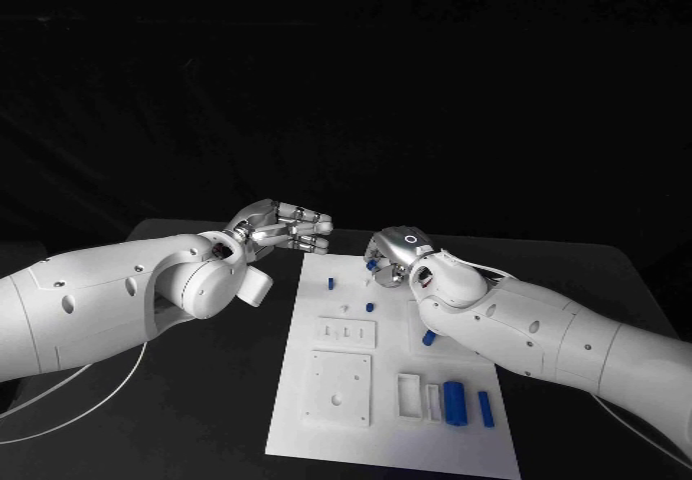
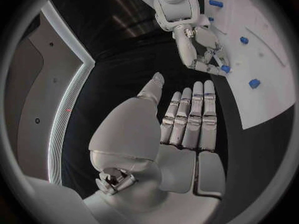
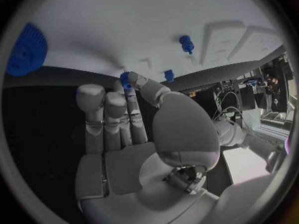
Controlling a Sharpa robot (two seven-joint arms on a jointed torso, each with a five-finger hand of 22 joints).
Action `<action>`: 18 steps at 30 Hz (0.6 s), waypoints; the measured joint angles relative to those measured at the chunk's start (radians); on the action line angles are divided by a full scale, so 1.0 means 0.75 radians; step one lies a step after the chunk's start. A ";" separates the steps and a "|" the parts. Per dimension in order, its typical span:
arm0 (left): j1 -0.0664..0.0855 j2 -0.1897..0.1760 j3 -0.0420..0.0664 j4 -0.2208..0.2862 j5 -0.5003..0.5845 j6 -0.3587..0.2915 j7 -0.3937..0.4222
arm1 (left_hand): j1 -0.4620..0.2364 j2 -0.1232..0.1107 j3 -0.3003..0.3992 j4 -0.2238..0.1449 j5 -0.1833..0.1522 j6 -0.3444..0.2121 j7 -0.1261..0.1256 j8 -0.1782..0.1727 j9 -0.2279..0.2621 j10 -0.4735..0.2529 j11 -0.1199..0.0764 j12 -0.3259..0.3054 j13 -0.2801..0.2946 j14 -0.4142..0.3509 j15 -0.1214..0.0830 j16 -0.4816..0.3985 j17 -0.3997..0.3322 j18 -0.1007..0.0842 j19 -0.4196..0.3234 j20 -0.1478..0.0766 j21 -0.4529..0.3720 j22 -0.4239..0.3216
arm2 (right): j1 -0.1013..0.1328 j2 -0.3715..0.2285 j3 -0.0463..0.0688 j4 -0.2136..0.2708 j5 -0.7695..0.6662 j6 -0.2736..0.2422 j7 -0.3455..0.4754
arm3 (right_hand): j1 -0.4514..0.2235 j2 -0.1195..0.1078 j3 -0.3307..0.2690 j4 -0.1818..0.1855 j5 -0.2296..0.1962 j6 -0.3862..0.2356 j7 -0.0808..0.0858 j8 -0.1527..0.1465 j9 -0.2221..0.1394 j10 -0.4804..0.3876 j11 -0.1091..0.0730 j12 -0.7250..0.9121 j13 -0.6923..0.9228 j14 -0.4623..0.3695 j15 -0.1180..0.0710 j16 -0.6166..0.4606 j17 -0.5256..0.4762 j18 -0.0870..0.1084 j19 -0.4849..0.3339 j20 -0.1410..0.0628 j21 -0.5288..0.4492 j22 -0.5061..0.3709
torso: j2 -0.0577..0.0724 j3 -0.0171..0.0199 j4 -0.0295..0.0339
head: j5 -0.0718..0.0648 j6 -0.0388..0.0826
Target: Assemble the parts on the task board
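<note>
The left arm is reaching in with its left hand [image 1: 283,226] hovering empty, fingers [image 2: 190,117] lying straight and side by side, thumb apart. The right arm is stretching forward, its right hand [image 1: 395,251] pinching a small piece between thumb and fingertip [image 3: 138,80], the other fingers curled.

No text, label, brand or number can be read anywhere — not on the arms, nor the task board [image 1: 392,400].
</note>
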 measured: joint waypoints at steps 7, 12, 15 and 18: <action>0.001 0.002 0.000 -0.001 0.000 0.000 0.000 | 0.000 0.000 0.000 0.000 0.000 0.000 0.000 0.000 0.000 0.000 0.000 0.000 0.000 0.000 0.000 0.000 0.000 0.000 0.000 0.000 0.000 0.000 | 0.000 0.010 -0.001 -0.015 -0.001 0.006 0.002 | -0.002 -0.002 0.004 -0.004 0.000 0.000 0.000 -0.003 0.000 0.000 0.000 -0.001 0.002 0.000 0.000 -0.006 -0.002 0.000 0.000 0.000 -0.010 0.000 | 0.001 0.0000 -0.0005 | 0.004 0.000; 0.002 0.004 0.000 -0.001 -0.001 0.000 0.000 | 0.000 0.000 0.000 0.000 0.000 0.000 0.000 0.000 0.000 0.000 0.000 0.000 0.000 0.000 0.000 0.000 0.000 0.000 0.000 0.000 0.000 0.000 | 0.000 0.017 -0.001 -0.023 -0.001 0.012 0.005 | -0.003 -0.003 -0.001 -0.009 0.000 0.000 0.000 0.002 -0.002 0.000 0.000 -0.001 0.003 0.000 0.000 -0.006 -0.004 0.000 0.000 0.000 -0.016 0.000 | 0.001 0.0000 -0.0008 | 0.009 -0.003; 0.002 0.005 0.000 -0.002 -0.001 0.000 0.000 | 0.000 0.000 0.000 0.000 0.000 0.000 0.000 0.000 0.000 0.000 0.000 0.000 0.000 0.000 0.000 0.000 0.000 0.000 0.000 0.000 0.000 0.000 | 0.001 0.020 -0.002 -0.027 -0.001 0.016 0.007 | -0.003 -0.003 -0.012 -0.014 0.003 -0.010 0.006 0.002 -0.002 -0.004 -0.005 -0.001 0.003 0.000 0.000 -0.014 -0.008 0.000 0.000 0.000 -0.028 0.000 | 0.001 -0.0003 -0.0014 | 0.011 -0.004; 0.003 0.006 0.000 -0.002 -0.001 0.000 0.000 | 0.000 0.000 0.000 0.000 0.000 0.000 0.000 0.000 0.000 0.000 0.000 0.000 0.000 0.000 0.000 0.000 0.000 0.000 0.000 0.000 0.000 0.000 | 0.001 0.021 -0.004 -0.030 -0.001 0.018 0.010 | -0.005 -0.005 -0.034 -0.011 0.054 -0.067 0.020 0.009 -0.002 -0.062 0.005 -0.003 0.011 -0.005 0.005 -0.029 -0.020 0.000 0.000 0.000 -0.049 -0.011 | 0.001 -0.0004 -0.0022 | 0.012 -0.004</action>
